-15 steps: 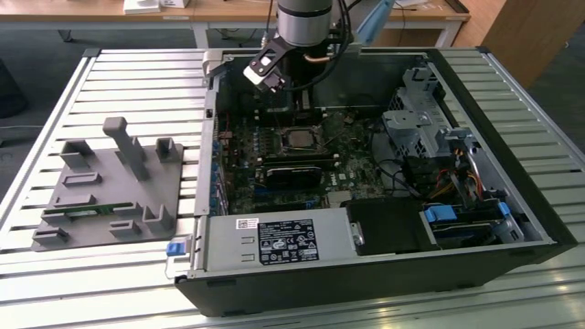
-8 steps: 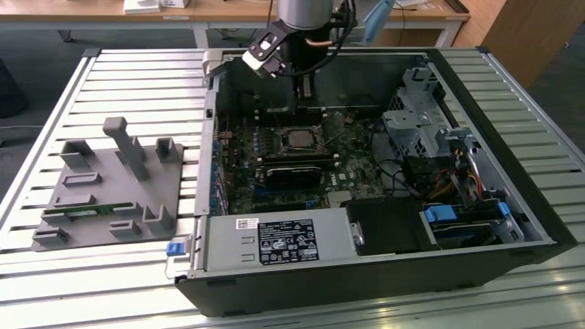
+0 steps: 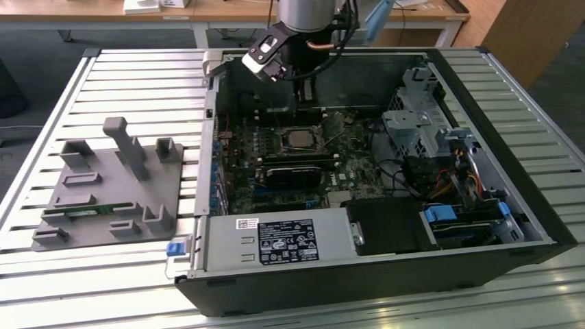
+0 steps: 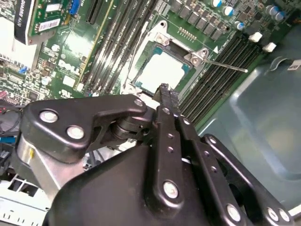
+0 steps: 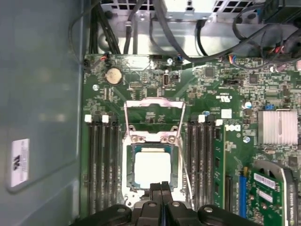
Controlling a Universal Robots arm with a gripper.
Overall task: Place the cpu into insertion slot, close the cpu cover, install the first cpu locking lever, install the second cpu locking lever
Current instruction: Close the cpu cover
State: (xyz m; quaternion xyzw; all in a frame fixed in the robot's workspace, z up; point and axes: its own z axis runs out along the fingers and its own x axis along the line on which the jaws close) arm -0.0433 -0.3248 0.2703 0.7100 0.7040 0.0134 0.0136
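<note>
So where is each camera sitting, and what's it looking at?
Exterior view: off the arm, looking down into the open computer case; the arm shows.
First wrist view: on the arm, facing the motherboard squarely; the fingers show.
Second wrist view: on the arm, looking slantwise past the fingers.
Both wrist views share the cpu.

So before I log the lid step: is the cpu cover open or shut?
Open. In the first wrist view the cpu cover is hinged back off the insertion slot, and the cpu lies bare in it.
</note>
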